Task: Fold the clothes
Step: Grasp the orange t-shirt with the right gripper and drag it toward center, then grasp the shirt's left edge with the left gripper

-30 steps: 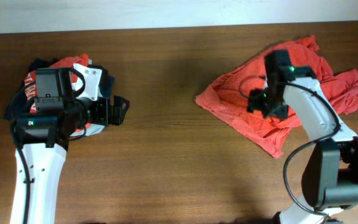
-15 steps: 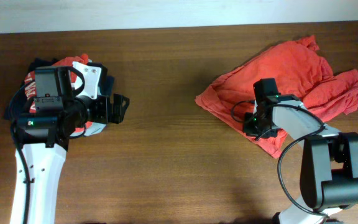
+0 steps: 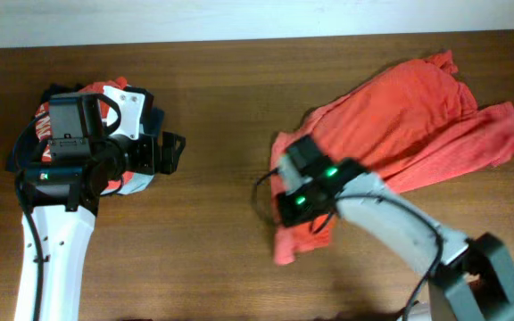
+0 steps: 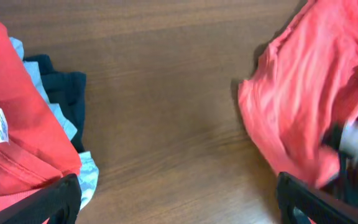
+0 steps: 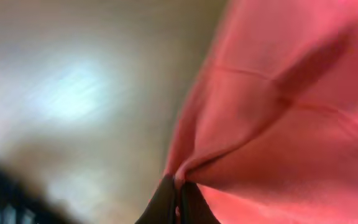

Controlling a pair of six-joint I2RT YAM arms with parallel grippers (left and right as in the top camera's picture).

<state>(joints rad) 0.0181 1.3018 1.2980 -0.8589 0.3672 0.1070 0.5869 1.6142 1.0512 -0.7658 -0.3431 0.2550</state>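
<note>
Wooden surface (image 3: 230, 98); my right jaws clench red shirt (image 3: 409, 107) edge, left jaws gape; I should drag slowly, flat.

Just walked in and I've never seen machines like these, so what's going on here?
Two robot arms are working on laundry at a table. The right gripper is shut on a bunched edge of a red shirt, which lies crumpled and not yet folded. The left gripper hangs open and empty beside a pile of red, pale blue and navy clothes at the table's other end.
</note>
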